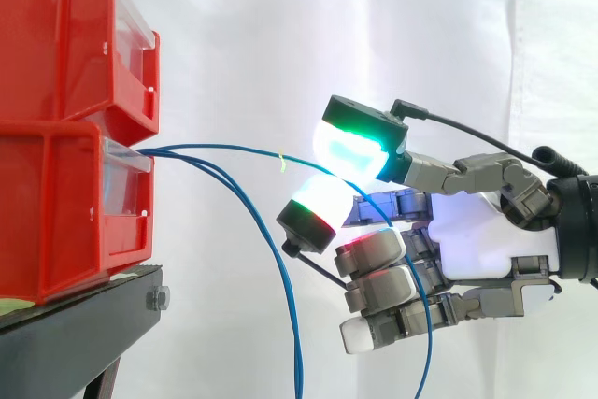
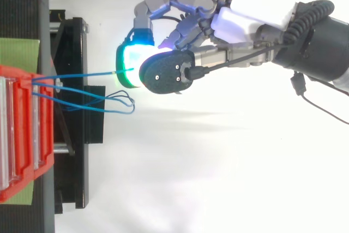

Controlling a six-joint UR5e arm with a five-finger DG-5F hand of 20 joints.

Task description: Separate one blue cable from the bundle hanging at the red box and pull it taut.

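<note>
Fingertips [image 1: 360, 137] of the hand [image 1: 476, 240] are pinching one blue cable [image 1: 224, 148] clear of the bundle [image 1: 298, 371]; pulling from the box [image 1: 56, 212] should tauten it.

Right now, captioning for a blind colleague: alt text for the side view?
A robot hand pinches one blue cable between glowing fingertips, holding it nearly level from the lower red bin. Other blue cables hang slack below.

The hand [image 1: 486, 235] has a white palm, grey segmented fingers and thick black-backed fingertips [image 1: 360, 147] glowing green, cyan, white and red; its wrist is black.
</note>
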